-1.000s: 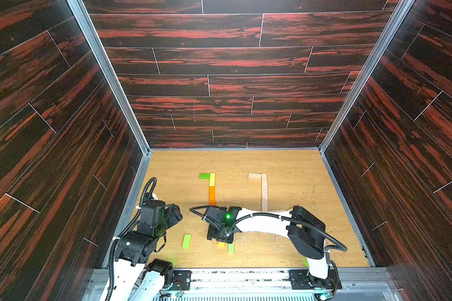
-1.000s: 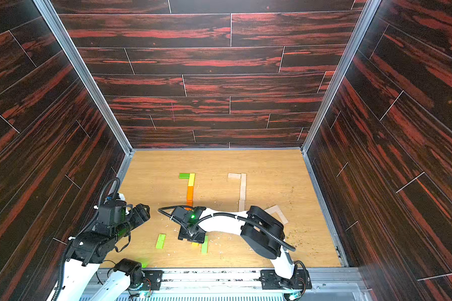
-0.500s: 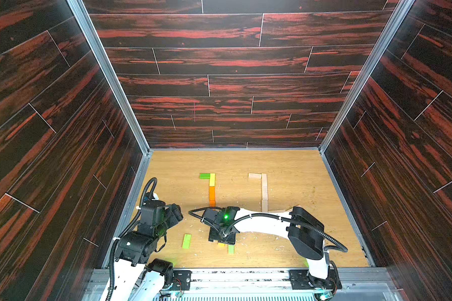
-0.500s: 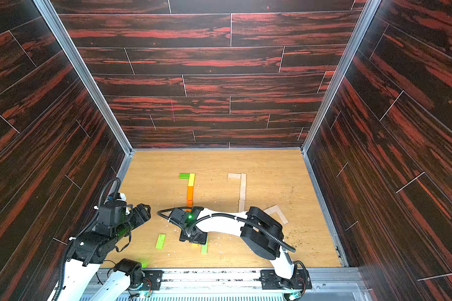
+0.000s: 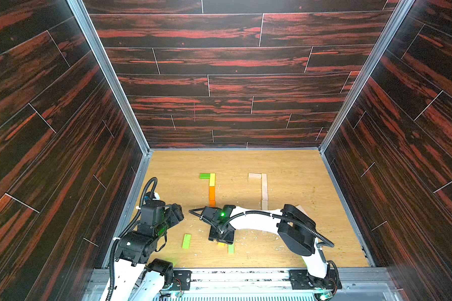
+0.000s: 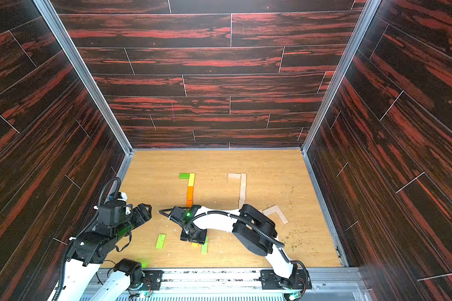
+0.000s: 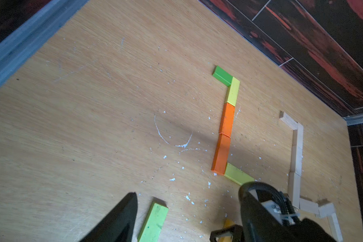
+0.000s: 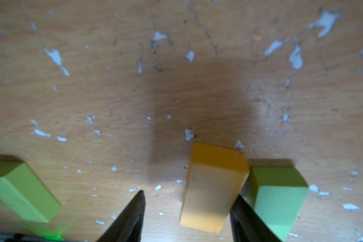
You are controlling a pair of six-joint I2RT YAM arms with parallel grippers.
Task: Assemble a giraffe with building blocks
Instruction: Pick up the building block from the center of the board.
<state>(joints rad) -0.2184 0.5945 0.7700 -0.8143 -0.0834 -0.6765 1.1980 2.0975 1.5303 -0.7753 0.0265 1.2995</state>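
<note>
the yellow block (image 8: 214,188) lies flat near the table's (image 5: 298,166) front middle, just beside a green block (image 8: 277,194). the right gripper (image 8: 190,193) straddles it, jaws half-wide with a gap on one side, so it isn't gripped yet. this looks like the pick-up for the coloured row of blocks (image 7: 226,119). next it should close squarely without nudging the green one. the left gripper (image 5: 177,211) hovers wide and empty.

Those 2 were white with chunky black joints, the left arm (image 5: 120,278) and right arm (image 5: 256,225) alike. Ribbed black cable (image 5: 144,191) ran along each, plus a green LED (image 5: 222,214).
</note>
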